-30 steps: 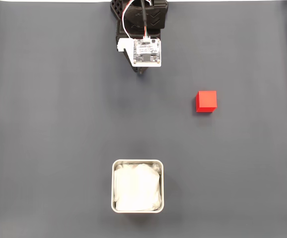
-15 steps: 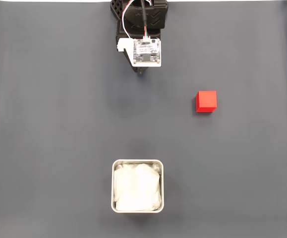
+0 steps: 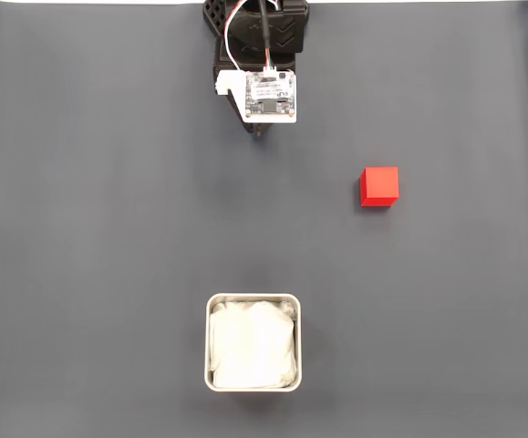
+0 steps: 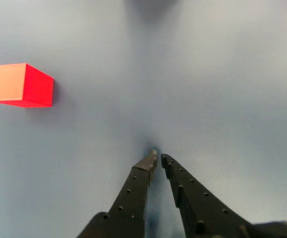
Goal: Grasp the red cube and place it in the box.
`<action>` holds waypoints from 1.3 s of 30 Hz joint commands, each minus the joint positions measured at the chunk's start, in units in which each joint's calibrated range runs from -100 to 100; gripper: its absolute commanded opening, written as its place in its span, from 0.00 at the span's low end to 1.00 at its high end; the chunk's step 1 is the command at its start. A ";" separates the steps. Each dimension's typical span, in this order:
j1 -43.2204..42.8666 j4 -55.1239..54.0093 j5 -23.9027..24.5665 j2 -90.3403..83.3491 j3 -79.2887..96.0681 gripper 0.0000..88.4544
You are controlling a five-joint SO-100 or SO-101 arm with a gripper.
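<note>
Fixed view gives you the red cube (image 3: 379, 186), sharp-edged and plain, sitting square to the frame on the smooth grey surface (image 3: 108, 228), well right of the arm. Your box (image 3: 253, 341), rounded at the corners with a pale rim and crumpled white lining, lies near the bottom edge. Wrist view: black perforated fingers (image 4: 158, 157) nearly pressed together, empty.

We see a bright red cube (image 3: 379, 186) on a plain dark grey bench (image 3: 108, 228), a box (image 3: 253, 297) with cream rim and white lining, and a black hand (image 4: 158, 158) dotted with small holes.
</note>
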State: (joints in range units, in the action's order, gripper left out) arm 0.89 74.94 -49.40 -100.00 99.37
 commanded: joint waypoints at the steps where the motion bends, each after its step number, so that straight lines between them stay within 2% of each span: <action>1: 0.10 0.96 0.44 0.09 0.45 0.00; 9: -0.18 0.96 -0.10 0.09 0.45 0.00; 16: 0.10 -22.97 1.42 1.30 -1.65 0.00; 21: -0.04 -30.27 2.39 9.36 -15.15 0.00; 29: -0.39 -30.68 1.61 22.01 -38.97 0.00; 39: -0.39 -23.46 -1.66 32.58 -52.74 0.00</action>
State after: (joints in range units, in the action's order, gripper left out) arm 0.89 49.80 -49.94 -69.60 50.99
